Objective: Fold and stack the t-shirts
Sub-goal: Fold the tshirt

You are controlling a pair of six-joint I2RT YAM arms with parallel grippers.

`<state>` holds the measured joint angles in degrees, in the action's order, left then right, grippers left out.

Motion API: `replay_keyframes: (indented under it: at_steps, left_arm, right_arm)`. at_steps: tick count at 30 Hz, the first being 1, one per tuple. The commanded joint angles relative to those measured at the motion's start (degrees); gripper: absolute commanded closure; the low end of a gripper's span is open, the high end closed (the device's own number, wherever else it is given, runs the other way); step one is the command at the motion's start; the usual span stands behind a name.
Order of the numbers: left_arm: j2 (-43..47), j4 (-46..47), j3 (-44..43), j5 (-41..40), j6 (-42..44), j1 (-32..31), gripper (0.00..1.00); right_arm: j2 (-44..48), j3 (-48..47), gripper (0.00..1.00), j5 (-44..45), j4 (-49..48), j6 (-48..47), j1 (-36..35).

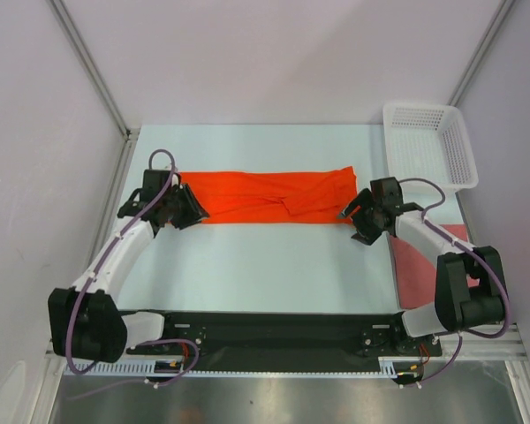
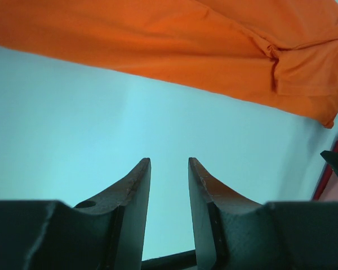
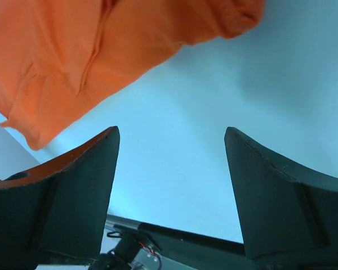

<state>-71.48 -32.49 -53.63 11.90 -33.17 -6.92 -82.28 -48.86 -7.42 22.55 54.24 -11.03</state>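
Orange t-shirt (image 1: 274,196) lies flat as long folded band across far-middle table (image 1: 265,265), creased knot right of centre. Brick-red t-shirt (image 1: 420,269) at right table edge, mostly hidden under right arm. Left gripper (image 1: 197,212) raised at band's left end, fingers narrowly parted, empty. Right gripper (image 1: 353,225) at band's right end, spread wide, empty. White basket (image 1: 459,148) in far right corner.
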Motion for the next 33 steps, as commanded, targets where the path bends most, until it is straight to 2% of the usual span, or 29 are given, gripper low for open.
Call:
replay_keyframes:
  at_steps: [1,9,16,18,21,23,26,30,31,33]
  left_arm:
    - [5.11,-0.29,2.90,-2.94,-0.50,0.85,0.62]
    - [6.71,-0.56,4.76,-3.37,0.74,2.26,0.62]
    - [2.58,-0.73,-0.07,-4.43,2.40,2.79,0.62]
    - [0.83,-0.38,-0.86,-4.61,2.76,2.87,0.62]
    - [-2.33,0.23,-2.79,-4.96,3.72,3.05,0.62]
    - [-4.01,0.32,-4.64,-4.96,4.08,3.14,0.62]
    - [-7.87,0.41,-7.36,-3.65,4.16,3.31,0.63]
    - [-11.57,1.37,-9.39,-1.53,3.02,3.23,0.64]
    - [-12.18,1.38,-9.83,-1.79,2.76,3.14,0.64]
    - [-14.29,1.12,-10.09,-2.32,2.76,3.14,0.63]
  right_arm:
    - [1.42,3.59,0.21,3.55,-11.46,4.92,0.22]
    - [-3.84,9.40,0.28,2.76,-25.34,6.84,1.18]
    - [-10.43,6.24,0.33,5.13,-28.08,4.66,2.32]
    - [-14.03,2.47,0.35,5.92,-27.30,2.55,2.50]
    - [-19.66,-2.72,0.51,6.45,-27.03,0.87,3.03]
    - [-22.64,-5.44,0.68,7.06,-26.15,0.69,3.29]
    - [-28.36,-12.46,0.76,7.33,-25.45,-0.71,4.08]
    - [-38.53,-26.17,0.89,12.42,-20.20,-5.98,5.22]
    - [-40.40,-33.33,0.92,13.04,-18.43,-7.29,5.57]
    - [-44.27,-40.05,0.92,13.40,-14.91,-8.27,6.37]
